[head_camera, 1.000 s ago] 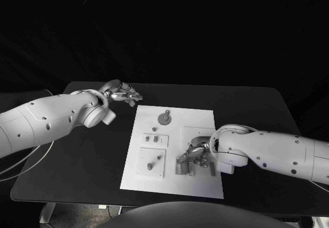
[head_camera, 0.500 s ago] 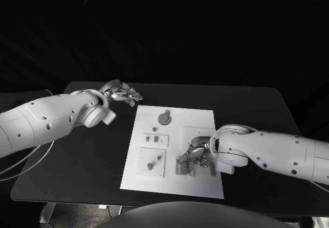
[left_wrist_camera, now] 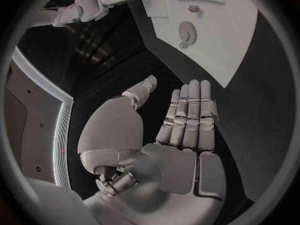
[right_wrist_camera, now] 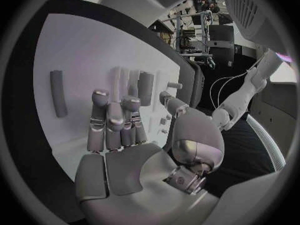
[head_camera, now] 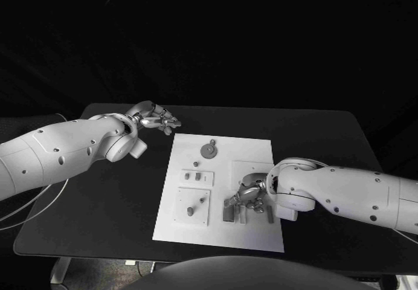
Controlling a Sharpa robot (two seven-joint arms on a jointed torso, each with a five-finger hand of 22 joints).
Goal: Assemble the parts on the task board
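Right hand [head_camera: 250,197] sits low over the board [head_camera: 252,148], fingers apart above upright grey parts [head_camera: 234,211], nothing held, just slid a grey block left. Left hand [head_camera: 155,118] parked off-board, flat, empty.

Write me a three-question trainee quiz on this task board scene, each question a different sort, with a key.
1. True or false: the left hand holds a part.
2. Which hand is over the task board? A) left B) right C) both
3. Fill in: the round gear-like part lies at the board's ___ end, seen from the robot.

Key: 1 false, it is off the board, fingers straight and holding nothing. 2 B, the right hand is by the upright parts. 3 far.
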